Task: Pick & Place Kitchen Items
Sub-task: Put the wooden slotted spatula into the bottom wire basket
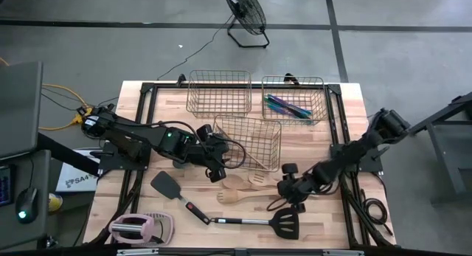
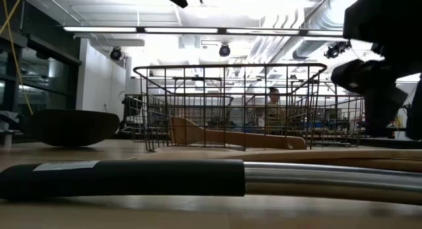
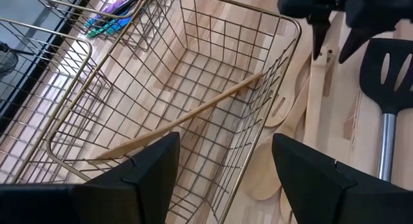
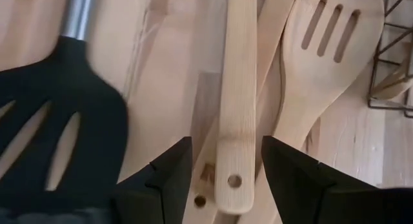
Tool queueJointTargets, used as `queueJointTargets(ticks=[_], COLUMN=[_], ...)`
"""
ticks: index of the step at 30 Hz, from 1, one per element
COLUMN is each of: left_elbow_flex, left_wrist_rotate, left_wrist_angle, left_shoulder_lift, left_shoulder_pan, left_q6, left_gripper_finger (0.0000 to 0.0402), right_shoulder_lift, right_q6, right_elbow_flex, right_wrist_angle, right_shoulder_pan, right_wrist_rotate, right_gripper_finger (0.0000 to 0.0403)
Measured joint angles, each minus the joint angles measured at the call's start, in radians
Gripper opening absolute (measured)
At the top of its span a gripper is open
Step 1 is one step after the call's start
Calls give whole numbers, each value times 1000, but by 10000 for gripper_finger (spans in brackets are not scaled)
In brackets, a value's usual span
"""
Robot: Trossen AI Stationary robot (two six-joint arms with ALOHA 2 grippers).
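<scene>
We see right gripper (image 4: 222, 162) low over cluster of wooden utensils (image 1: 247, 188) on table (image 1: 354, 116), fingers spread either side of one straight wooden handle (image 4: 234, 88), apparently not clamping it. Slotted wooden spatula (image 4: 329, 53) lies just beside. Black slotted spatula (image 1: 284, 224) with metal handle rests near table's front edge. Left gripper (image 3: 222, 175) spread wide, holding nothing, at rim of middle wire basket (image 1: 251, 142); one wooden utensil (image 3: 187, 117) lies inside it. Iridescent pieces (image 1: 286, 107) sit in far right basket (image 1: 293, 99). Second black spatula (image 1: 168, 186) lies apart, left of cluster.
</scene>
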Motion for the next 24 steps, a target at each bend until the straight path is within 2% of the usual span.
queueJointTargets(ticks=[7,24], left_elbow_flex=[0,0], left_wrist_rotate=[1,8], left_wrist_angle=[0,0], left_shoulder_lift=[0,0], left_shoulder_pan=[0,0], left_q6=[0,0], left_gripper_finger=[244,244], right_shoulder_lift=[47,121], right_q6=[0,24], right_elbow_flex=[0,1], right_wrist_angle=[54,75], right_shoulder_pan=[0,4], right_wrist_rotate=[45,52], right_gripper_finger=[178,178])
